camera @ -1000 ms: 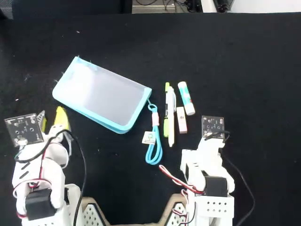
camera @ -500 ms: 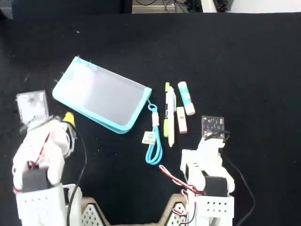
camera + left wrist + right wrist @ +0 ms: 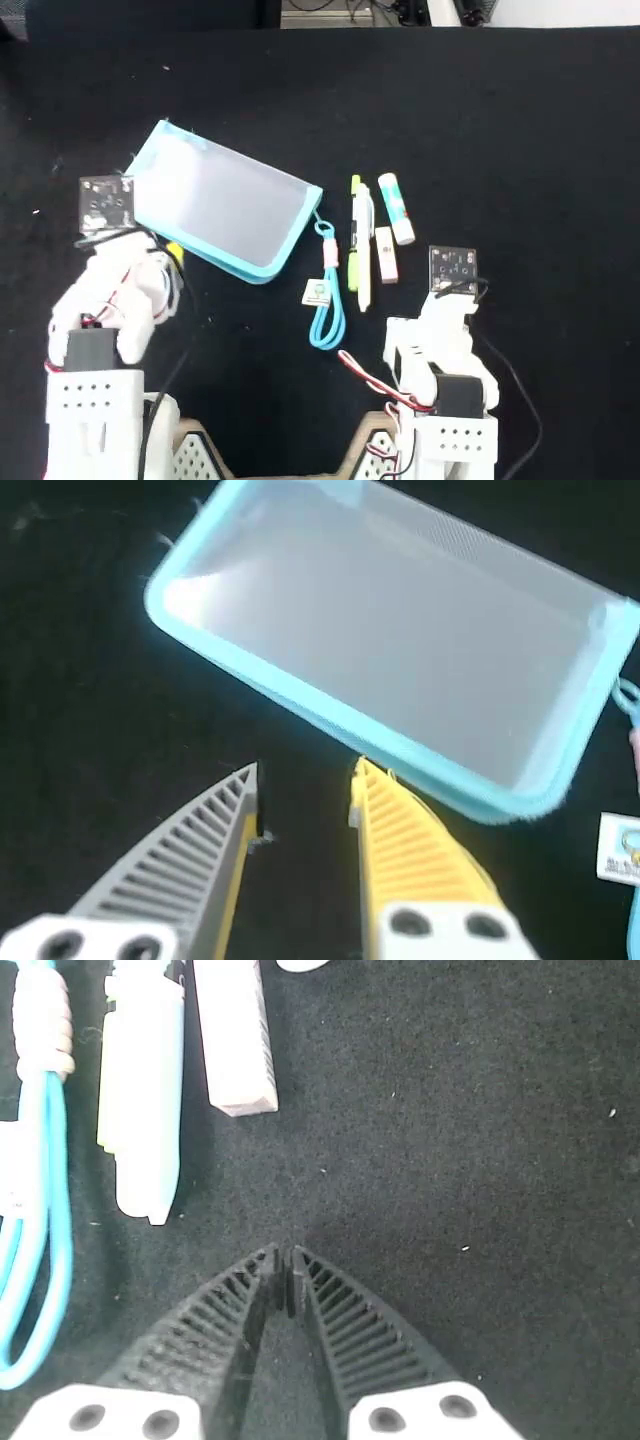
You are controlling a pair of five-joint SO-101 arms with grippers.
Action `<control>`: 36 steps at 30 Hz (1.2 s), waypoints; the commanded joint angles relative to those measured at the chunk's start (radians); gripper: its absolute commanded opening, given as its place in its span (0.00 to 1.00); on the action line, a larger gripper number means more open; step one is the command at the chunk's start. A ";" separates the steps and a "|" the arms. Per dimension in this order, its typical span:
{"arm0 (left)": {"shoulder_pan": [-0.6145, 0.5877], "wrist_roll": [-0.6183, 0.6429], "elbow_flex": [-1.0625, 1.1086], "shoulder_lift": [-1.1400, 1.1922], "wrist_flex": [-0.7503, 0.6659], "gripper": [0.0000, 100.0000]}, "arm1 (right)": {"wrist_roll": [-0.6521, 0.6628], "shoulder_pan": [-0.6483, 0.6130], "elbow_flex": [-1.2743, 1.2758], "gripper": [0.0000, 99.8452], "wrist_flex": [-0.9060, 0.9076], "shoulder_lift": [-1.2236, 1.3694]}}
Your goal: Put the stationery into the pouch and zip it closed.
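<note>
The pouch (image 3: 220,205), turquoise-edged with a pale grey face, is lying flat and slanted on the black table (image 3: 520,130), left of the middle; whether its zip is open cannot be told. The left gripper (image 3: 303,775) is hovering just beside the pouch's near long edge, its grey and yellow fingers (image 3: 400,850) standing apart with nothing between them. A blue strap (image 3: 327,300) is trailing from the pouch's right corner toward the arms, with a small white tag (image 3: 317,292) lying against it. The stationery is lying outside the pouch, to its right, side by side: a yellow-green pen and a white pen (image 3: 360,250) just beside the strap, a short pinkish eraser (image 3: 385,254) next to them, and a white and turquoise-green glue stick (image 3: 396,208) a little farther from the arms. The right gripper (image 3: 283,1255) is sitting low over bare table near the pens' and eraser's near ends, its black fingers pressed together and holding nothing.
</note>
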 commanded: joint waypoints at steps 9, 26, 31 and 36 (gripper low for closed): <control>0.045 0.000 0.033 -0.038 -0.026 0.16 | -0.003 -0.005 -0.008 0.01 0.005 -0.096; 0.044 -0.006 -0.105 0.351 -0.018 0.16 | -0.003 -0.005 -0.008 0.01 0.005 -0.096; 0.042 -0.006 -0.108 0.368 -0.018 0.16 | -0.003 -0.005 -0.008 0.01 0.005 -0.096; 0.047 -0.006 -0.108 0.368 -0.018 0.16 | -0.003 -0.005 -0.008 0.01 0.005 -0.096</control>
